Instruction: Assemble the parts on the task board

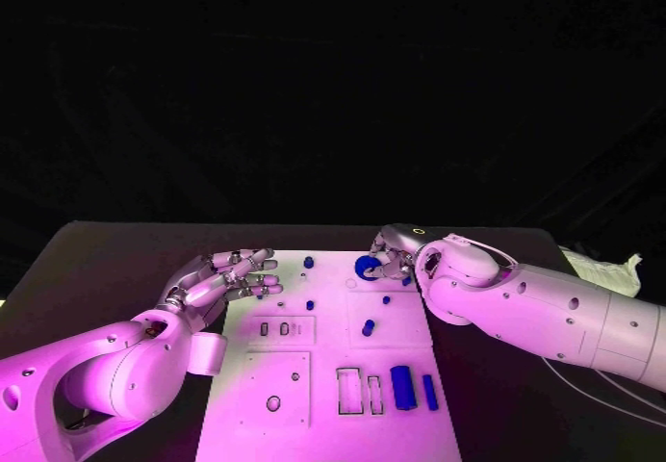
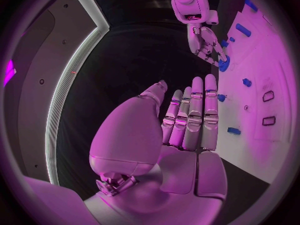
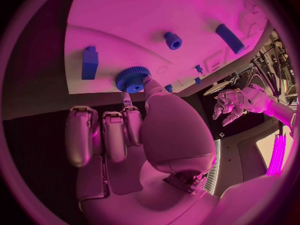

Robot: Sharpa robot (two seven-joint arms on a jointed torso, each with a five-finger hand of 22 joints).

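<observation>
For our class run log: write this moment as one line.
left hand: open, beside task board | right hand: holds blue gear at board's far end | step: placing

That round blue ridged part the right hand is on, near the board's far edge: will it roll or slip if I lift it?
The ridged blue wheel looks rigid, probably light plastic. Its ridged rim should give the right hand some purchase, so slipping seems unlikely. Being round, it could roll if dropped on edge; lying flat on the task board, it should stay put.
</observation>
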